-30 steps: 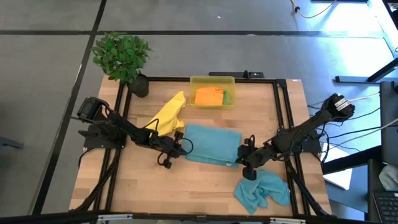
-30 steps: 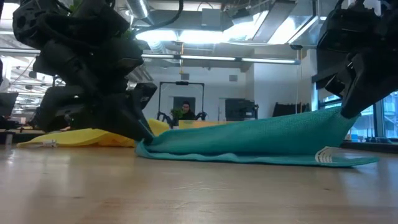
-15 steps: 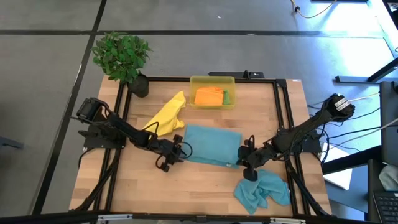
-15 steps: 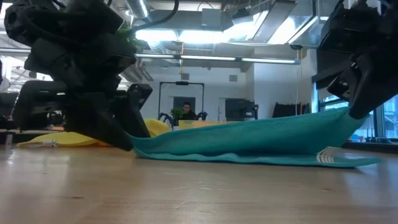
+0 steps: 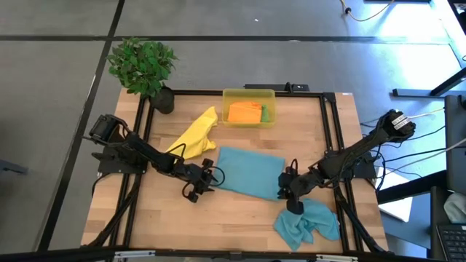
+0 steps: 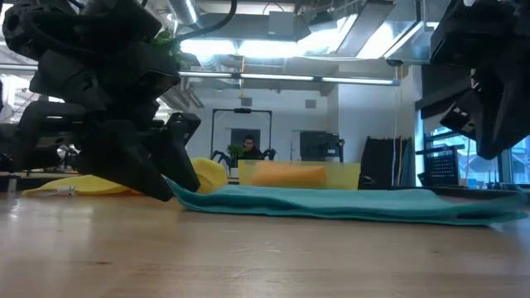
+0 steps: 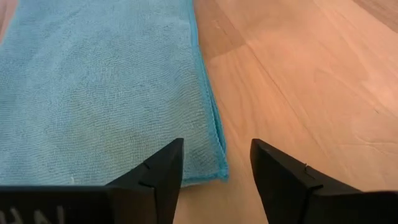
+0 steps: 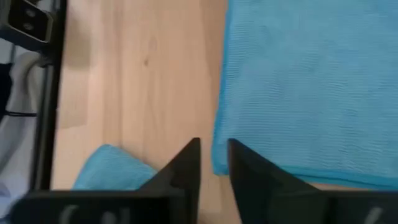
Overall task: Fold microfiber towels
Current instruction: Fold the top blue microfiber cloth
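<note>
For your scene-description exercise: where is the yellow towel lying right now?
In the high view the yellow towel lies on the table's left half, between the potted plant and the flat teal towel, beside the yellow bin.

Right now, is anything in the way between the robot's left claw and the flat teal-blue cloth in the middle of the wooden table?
Nothing visible is. The left gripper sits open right at a corner of the flat teal-blue microfiber towel, with only bare wooden table beside it. The crumpled yellow towel lies off to one side, apart.
</note>
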Controlling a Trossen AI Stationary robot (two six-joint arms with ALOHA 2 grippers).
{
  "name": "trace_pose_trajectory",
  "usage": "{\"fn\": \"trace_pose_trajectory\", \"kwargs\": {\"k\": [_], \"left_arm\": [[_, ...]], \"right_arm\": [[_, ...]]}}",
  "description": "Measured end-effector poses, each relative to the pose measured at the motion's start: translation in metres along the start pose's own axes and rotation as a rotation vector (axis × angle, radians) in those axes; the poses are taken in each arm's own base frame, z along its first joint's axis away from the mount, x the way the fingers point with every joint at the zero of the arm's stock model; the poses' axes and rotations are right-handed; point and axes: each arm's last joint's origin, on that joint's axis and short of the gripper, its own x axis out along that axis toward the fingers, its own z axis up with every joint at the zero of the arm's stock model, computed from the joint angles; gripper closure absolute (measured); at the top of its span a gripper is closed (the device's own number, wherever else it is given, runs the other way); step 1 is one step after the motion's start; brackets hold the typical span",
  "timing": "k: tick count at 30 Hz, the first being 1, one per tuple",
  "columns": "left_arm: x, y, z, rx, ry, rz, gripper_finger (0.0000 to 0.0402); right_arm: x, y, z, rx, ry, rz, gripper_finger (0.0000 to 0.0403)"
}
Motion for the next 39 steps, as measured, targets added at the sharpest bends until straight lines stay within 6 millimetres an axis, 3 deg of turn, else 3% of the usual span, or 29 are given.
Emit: {"fn": "trace_pose_trajectory", "kwargs": {"k": [6,11,16,22,30,34,39], "left_arm": [[-0.002,0.001,0.005,-0.033,-0.021,0.003,0.0226],[-0.013,0.006,0.027,-0.04,-0.119,0.018,0.0227],[-0.023,0.012,0.038,-0.068,-0.168,0.105,0.0227],[-0.011,0.018,0.023,-0.202,-0.086,0.147,0.0227],[0.005,0.013,0.009,-0.294,-0.017,0.165,0.0233],[0.006,0.01,0.017,-0.269,-0.016,0.202,0.0272],[0.008,0.009,0.041,-0.181,0.053,0.238,0.0364]], "right_arm": [[-0.001,0.004,0.002,-0.021,0.027,0.068,0.0242],[-0.004,0.003,0.007,-0.055,-0.016,-0.011,0.0228],[-0.008,-0.01,0.01,-0.057,-0.054,-0.169,0.0247],[-0.011,-0.036,0.015,-0.015,-0.057,-0.388,0.0287],[-0.013,-0.062,0.027,0.0,-0.009,-0.428,0.0394],[-0.014,-0.071,0.031,0.003,-0.008,-0.445,0.0397],[-0.015,-0.078,0.034,-0.001,-0.002,-0.452,0.0396]]}}
